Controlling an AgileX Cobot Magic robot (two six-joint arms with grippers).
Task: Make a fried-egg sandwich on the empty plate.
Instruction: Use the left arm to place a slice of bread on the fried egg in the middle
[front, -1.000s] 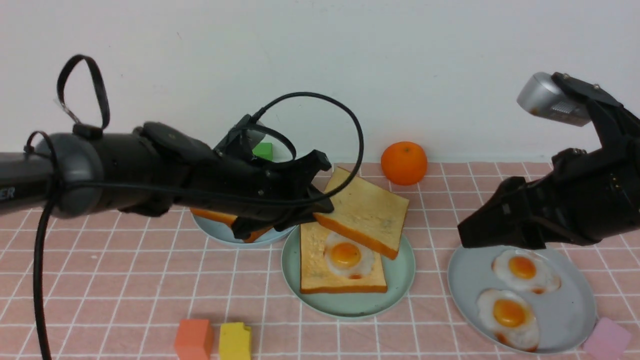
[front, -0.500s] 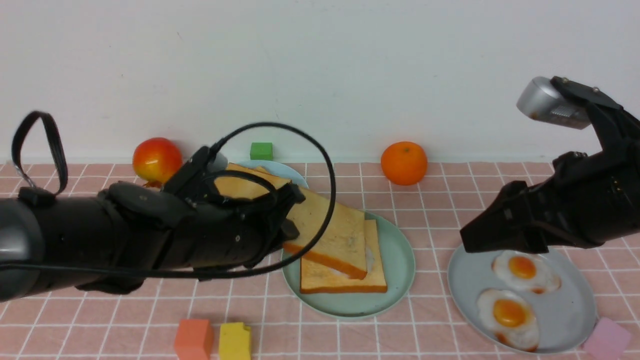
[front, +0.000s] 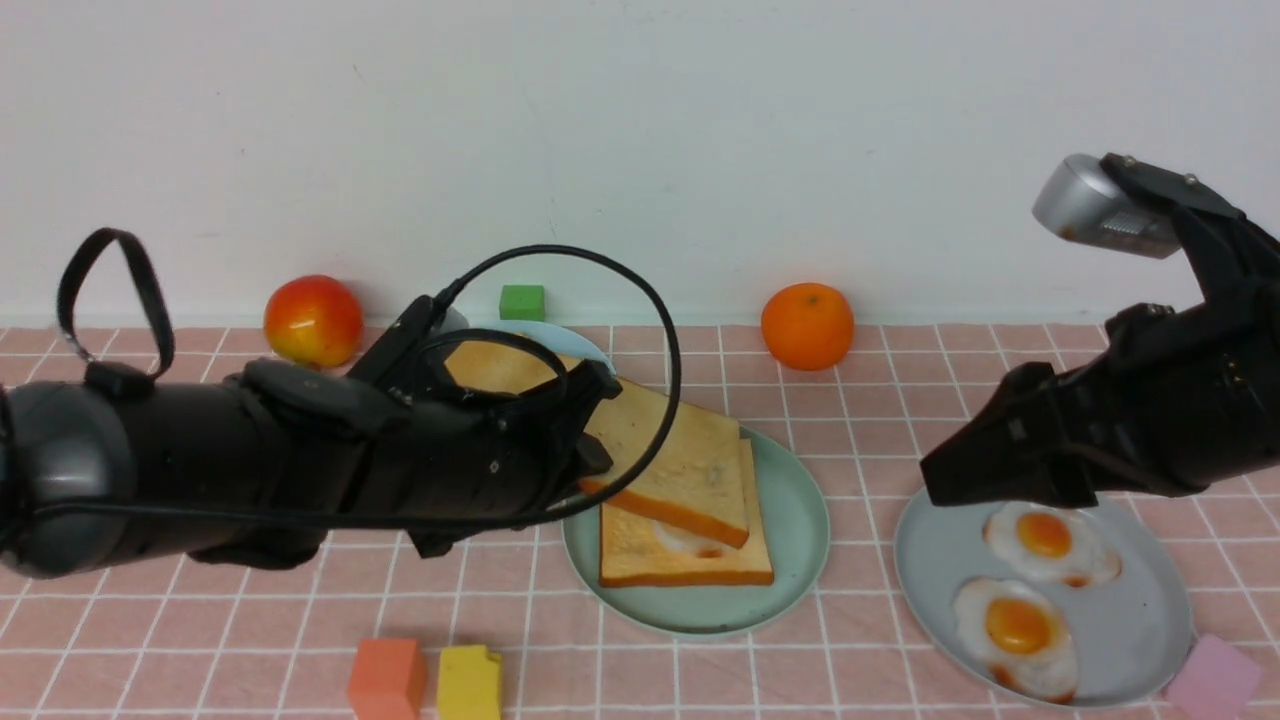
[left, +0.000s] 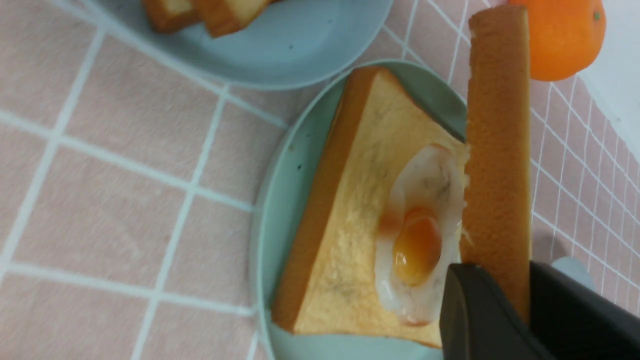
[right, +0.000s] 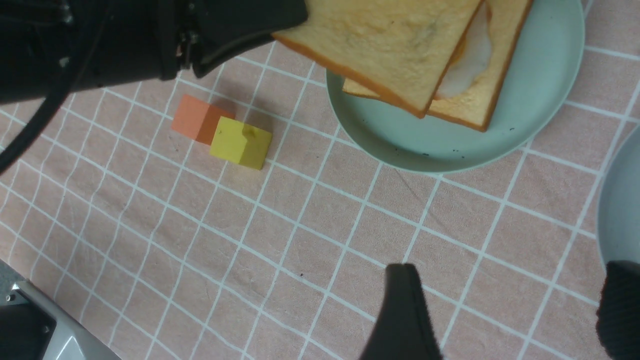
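Observation:
The mint-green plate (front: 800, 520) holds one toast slice (front: 680, 568) with a fried egg (front: 690, 541) on it. A second toast slice (front: 670, 460) hangs tilted over them and covers most of the egg. My left gripper (front: 590, 462) is shut on that slice's left edge. In the left wrist view the held slice (left: 500, 150) shows edge-on between the fingers (left: 467, 310), right beside the egg (left: 420, 240). My right gripper (front: 960, 470) stands open and empty (right: 510, 280) above the cloth, between the green plate (right: 545, 90) and the grey plate.
A grey plate (front: 1140, 620) with two fried eggs lies at the right. A pale blue plate (front: 585, 348) with toast slices sits behind my left arm. An apple (front: 313, 320), an orange (front: 808, 325) and a green cube (front: 523, 301) line the back. Orange (front: 387, 678), yellow (front: 470, 683) and pink (front: 1213, 680) blocks sit near the front.
My left gripper brought the held toast down and toward the front, from beyond the egg to over it, hiding most of the egg. The right arm has stayed still.

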